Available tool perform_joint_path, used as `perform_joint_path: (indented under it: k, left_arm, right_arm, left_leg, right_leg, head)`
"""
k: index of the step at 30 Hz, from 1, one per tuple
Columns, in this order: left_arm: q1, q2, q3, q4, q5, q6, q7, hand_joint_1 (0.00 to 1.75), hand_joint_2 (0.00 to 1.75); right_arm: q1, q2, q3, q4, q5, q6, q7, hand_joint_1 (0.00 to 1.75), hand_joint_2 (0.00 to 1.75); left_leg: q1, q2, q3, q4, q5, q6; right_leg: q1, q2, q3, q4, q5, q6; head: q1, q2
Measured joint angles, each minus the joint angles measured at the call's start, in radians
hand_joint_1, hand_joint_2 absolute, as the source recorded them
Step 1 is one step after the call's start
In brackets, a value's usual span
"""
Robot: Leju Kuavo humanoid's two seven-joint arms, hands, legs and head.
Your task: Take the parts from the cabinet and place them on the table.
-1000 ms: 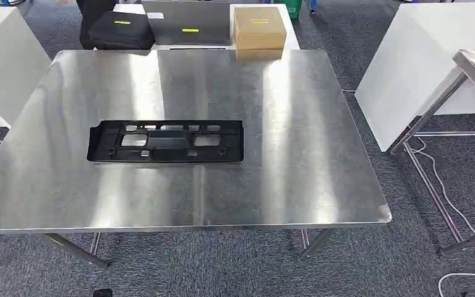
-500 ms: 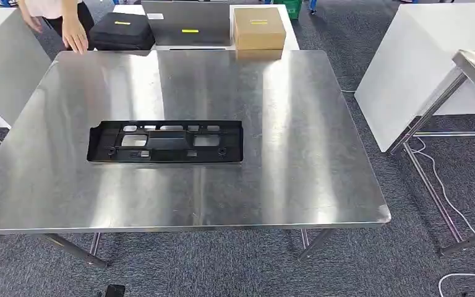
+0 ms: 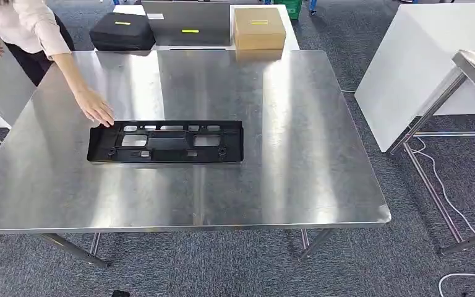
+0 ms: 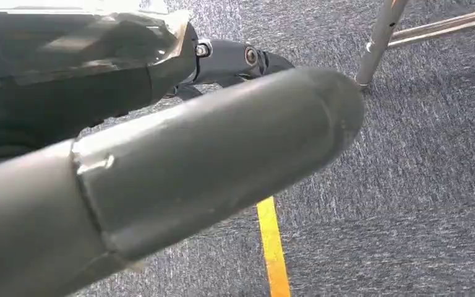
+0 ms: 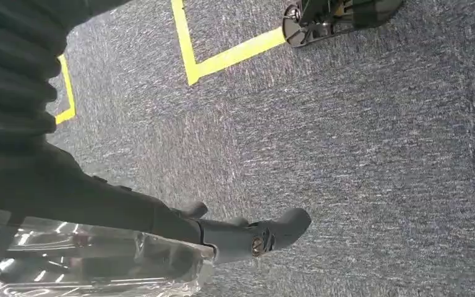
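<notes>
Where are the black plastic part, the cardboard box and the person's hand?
black plastic part (image 3: 166, 142), head view, its middle bar.
cardboard box (image 3: 258, 26), head view, its top face.
person's hand (image 3: 96, 108), head view, back of the hand.

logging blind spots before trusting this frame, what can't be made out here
- Person's hand, head view: whether it touches the black part is unclear.
- Left hand, left wrist view: the thick thumb hides most fingers.
- Right hand, right wrist view: fingers curled or spread, cannot tell.
- Brown box, head view: yellow label too small to read.
- Person: mostly cut off by the picture edge.
</notes>
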Motion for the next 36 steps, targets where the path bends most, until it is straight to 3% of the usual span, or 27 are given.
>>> perform_joint_path:
  k: [10,18,22,23,28,36]
  left_arm:
    - [0.0,0.011,0.0,0.0,0.0,-0.007,-0.005,0.0,0.0]
    - [0.0,0.018,0.0,0.0,-0.009,0.005,-0.023,0.0,0.0]
    - [0.0,0.021,0.0,0.0,-0.009,0.011,-0.04,0.0,0.0]
    - [0.0,0.019,0.0,0.0,-0.009,0.012,-0.043,0.0,0.0]
    - [0.0,0.021,0.001,0.0,-0.01,0.016,-0.054,0.0,0.0]
    - [0.0,0.021,0.003,0.0,-0.008,0.021,-0.064,0.0,0.0]
  right_arm:
    - [0.001,0.009,0.013,0.008,0.002,-0.003,0.021,0.0,0.0]
    - [0.001,0.016,0.014,0.011,0.004,-0.002,0.029,0.0,0.0]
    - [0.001,0.016,0.017,0.011,0.005,0.0,0.029,0.0,0.0]
    - [0.001,0.014,0.018,0.011,0.004,0.0,0.029,0.0,0.0]
    - [0.002,0.014,0.02,0.011,0.001,-0.004,0.029,0.0,0.0]
    - [0.003,0.013,0.024,0.011,0.005,-0.005,0.029,0.0,0.0]
  left_leg:
    - [0.0,0.0,0.0,0.0,0.0,0.0]
    - [-0.011,0.0,0.004,0.002,-0.008,0.012]
    - [-0.019,0.0,0.01,-0.005,-0.007,0.025]
    - [-0.014,0.001,0.013,-0.011,0.0,0.014]
    - [-0.019,-0.001,0.015,-0.011,-0.004,0.02]
    - [-0.018,0.0,0.017,-0.011,-0.005,0.021]
  right_leg:
    - [0.0,0.0,0.0,0.0,0.0,0.0]
    - [-0.011,0.0,0.004,-0.001,-0.002,0.007]
    - [-0.018,0.0,0.013,-0.011,-0.002,0.019]
    - [-0.013,0.0,0.016,-0.009,-0.003,-0.002]
    - [-0.014,0.0,0.02,-0.014,-0.004,0.001]
    - [-0.013,0.0,0.02,-0.015,-0.004,0.003]
  head:
    - [0.0,0.0]
    - [0.0,0.0]
    - [-0.002,0.0]
    - [0.002,0.0]
    - [0.003,0.0]
    - [0.003,0.0]
